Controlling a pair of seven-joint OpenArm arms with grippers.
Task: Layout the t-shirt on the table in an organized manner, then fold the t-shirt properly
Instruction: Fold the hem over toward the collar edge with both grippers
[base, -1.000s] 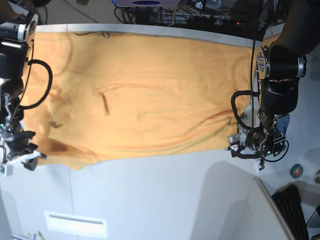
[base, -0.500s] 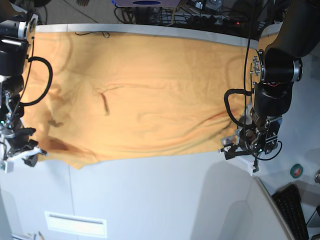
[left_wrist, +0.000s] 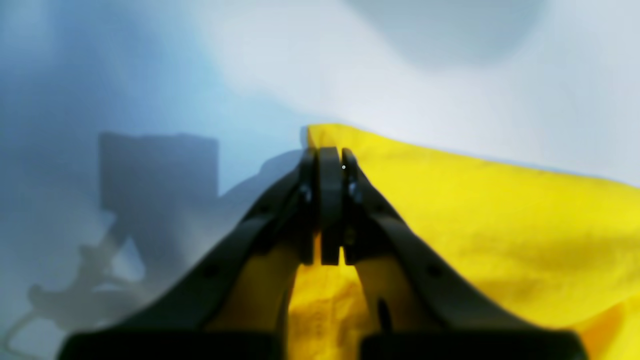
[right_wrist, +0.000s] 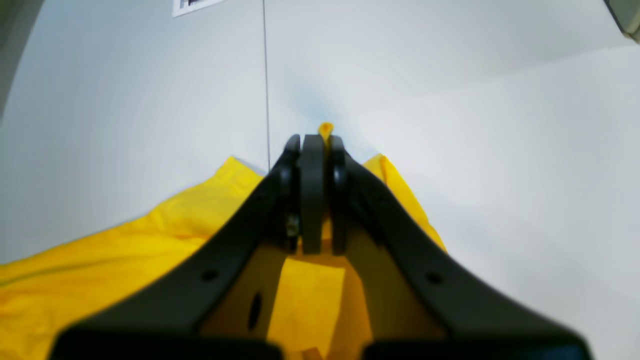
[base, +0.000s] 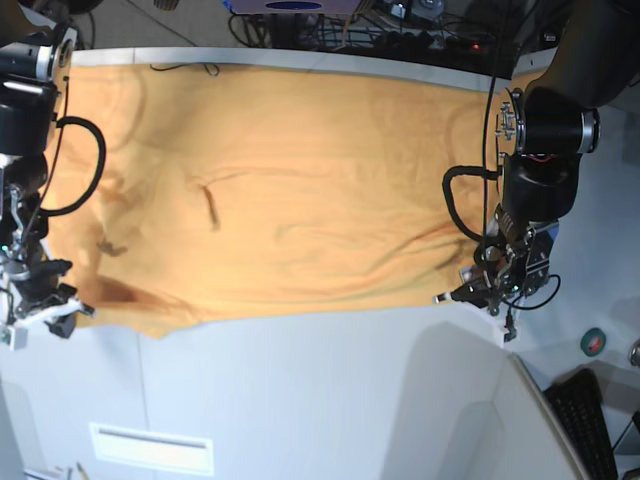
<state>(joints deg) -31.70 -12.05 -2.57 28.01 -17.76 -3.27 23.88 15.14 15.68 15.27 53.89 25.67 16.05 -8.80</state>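
Observation:
The orange-yellow t-shirt (base: 290, 190) lies spread flat across the near half of the table (base: 300, 400), with a far hem running left to right. My left gripper (base: 478, 292) sits at the shirt's far left corner. In the left wrist view it (left_wrist: 330, 152) is shut, with the yellow corner of the t-shirt (left_wrist: 475, 215) at and under its tips. My right gripper (base: 45, 305) is at the far right corner. In the right wrist view it (right_wrist: 312, 140) is shut on the t-shirt (right_wrist: 150, 250), and a small tuft of cloth pokes out past the tips.
A white label (base: 150, 448) is stuck near the table's far edge. A thin dark seam (right_wrist: 265, 75) crosses the tabletop. At the lower right are a keyboard (base: 590, 420) and a green tape roll (base: 593, 341). Cables (base: 400, 30) lie behind the near edge.
My left gripper has moved right onto the shirt's far left corner and gone from open to shut. The right arm and the shirt have hardly moved.

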